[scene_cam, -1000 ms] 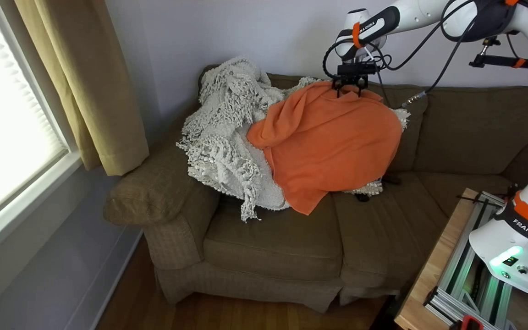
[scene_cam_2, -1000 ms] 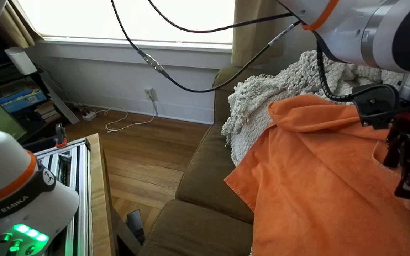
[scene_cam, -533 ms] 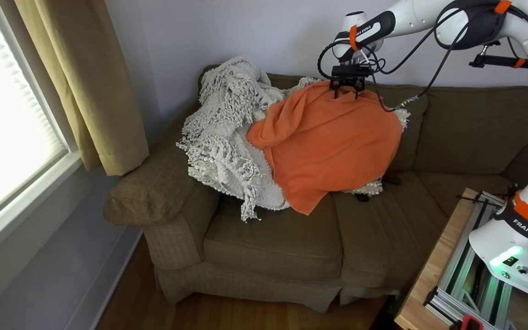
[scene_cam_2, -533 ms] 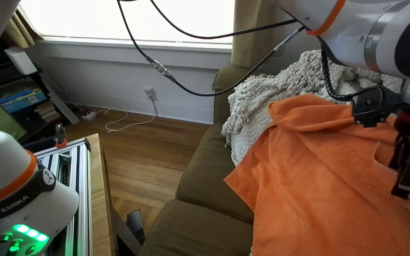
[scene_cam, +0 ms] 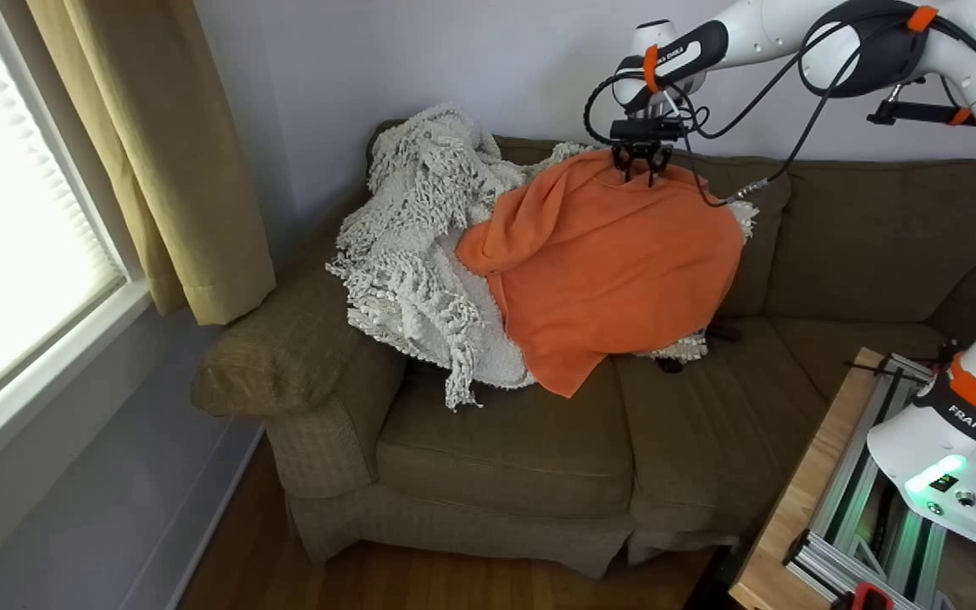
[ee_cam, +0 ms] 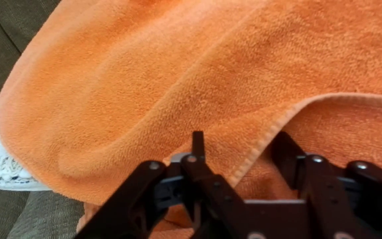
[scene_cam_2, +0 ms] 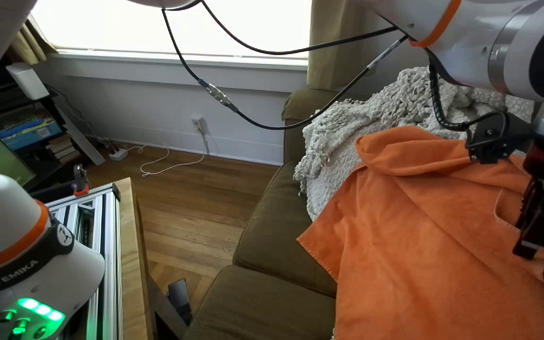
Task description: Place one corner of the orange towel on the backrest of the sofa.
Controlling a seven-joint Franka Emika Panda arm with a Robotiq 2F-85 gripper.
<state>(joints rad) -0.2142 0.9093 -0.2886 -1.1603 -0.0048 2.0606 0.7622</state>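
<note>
The orange towel (scene_cam: 615,271) lies spread over a white fringed blanket on the brown sofa, its upper part near the backrest (scene_cam: 886,237). It also fills much of the wrist view (ee_cam: 128,83). My gripper (scene_cam: 639,180) points down at the towel's upper part. In the wrist view my gripper (ee_cam: 239,142) has its fingers partly apart, with the towel's stitched hem running between them. The left finger (ee_cam: 198,146) is over the towel; the right finger (ee_cam: 285,156) is partly hidden beyond the hem. In an exterior view my gripper (scene_cam_2: 523,239) touches or nearly touches the cloth.
The white blanket (scene_cam: 429,229) is bunched on the sofa's end beside the towel. A wall (scene_cam: 471,59) stands close behind the backrest. A cable (scene_cam_2: 300,123) hangs from the arm. The robot's wooden bench (scene_cam: 801,491) stands in front of the sofa.
My gripper has barely moved in the exterior view that shows the whole towel. Its fingers have come closer together. A bit of hem by the fingertips has shifted; the rest of the towel looks unchanged.
</note>
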